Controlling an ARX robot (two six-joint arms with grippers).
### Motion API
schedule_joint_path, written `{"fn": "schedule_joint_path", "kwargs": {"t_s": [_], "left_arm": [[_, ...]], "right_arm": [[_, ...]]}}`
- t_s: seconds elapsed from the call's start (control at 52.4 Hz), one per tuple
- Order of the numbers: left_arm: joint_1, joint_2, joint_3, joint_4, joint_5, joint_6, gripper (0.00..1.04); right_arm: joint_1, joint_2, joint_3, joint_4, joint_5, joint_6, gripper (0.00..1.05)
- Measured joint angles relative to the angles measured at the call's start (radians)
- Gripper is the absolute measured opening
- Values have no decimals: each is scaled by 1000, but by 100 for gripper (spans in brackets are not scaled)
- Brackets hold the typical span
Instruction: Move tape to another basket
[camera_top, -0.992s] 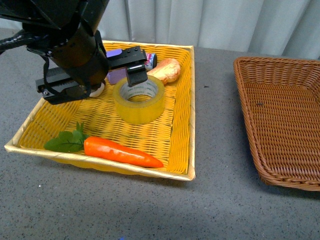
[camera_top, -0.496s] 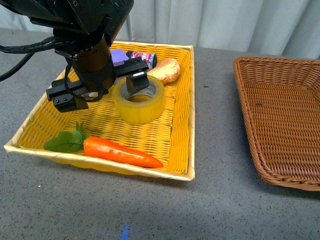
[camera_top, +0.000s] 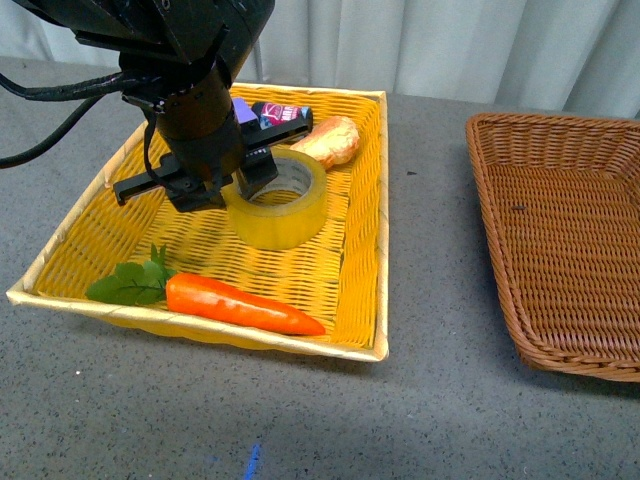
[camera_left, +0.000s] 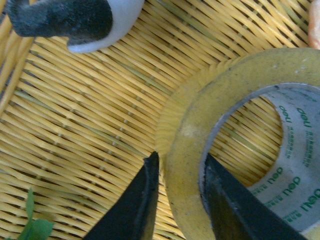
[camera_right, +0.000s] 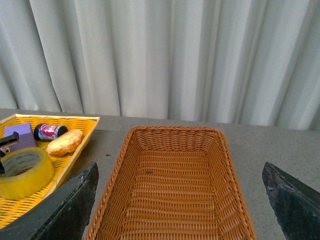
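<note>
**Left arm** (camera_top: 190, 90): black, entering from the upper left of the front view, with the wrist pitched steeply downward.

**Left gripper** (camera_left: 180, 200): two dark fingers (camera_left: 142, 205) drawn close together, one on each face of the tape (camera_left: 190, 130) wall (both appear to touch it).

**Right gripper** (camera_right: 180, 172): dark fingers (camera_right: 65, 210) spread wide apart, held level and facing forward (seen in the right wrist view only).

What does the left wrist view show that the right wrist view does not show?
Only the left wrist view: the left gripper straddling the wall of the tape, one finger inside the core and one outside, and a green leaf. Only the right wrist view: the brown basket, the curtain, a small bottle and the purple cube. Both: the tape, the bread and the yellow basket.
</note>
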Motion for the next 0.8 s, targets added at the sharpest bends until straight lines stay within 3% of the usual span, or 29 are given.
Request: {"fn": "schedule_joint_path", "kwargs": {"t_s": [0.057, 0.324, 0.439, 0.592, 0.687, 0.802], "left_arm": [[0, 0, 5, -3, -3, -3, 17], [13, -13, 18, -24, 13, 29, 16], [11, -74, -11, 132, -38, 209, 16], [-3, -157, -10, 237, 73, 484, 16], [-51, -200, -29, 345, 202, 734, 16], [-113, -211, -40, 359, 335, 918, 16]], "right_arm": [[0, 0, 0, 0, 0, 0, 96], [0, 0, 0, 0, 0, 0, 96], [0, 0, 0, 0, 0, 0, 96], [0, 0, 0, 0, 0, 0, 96], [0, 0, 0, 0, 0, 0, 96], [0, 0, 0, 0, 0, 0, 96]]}}
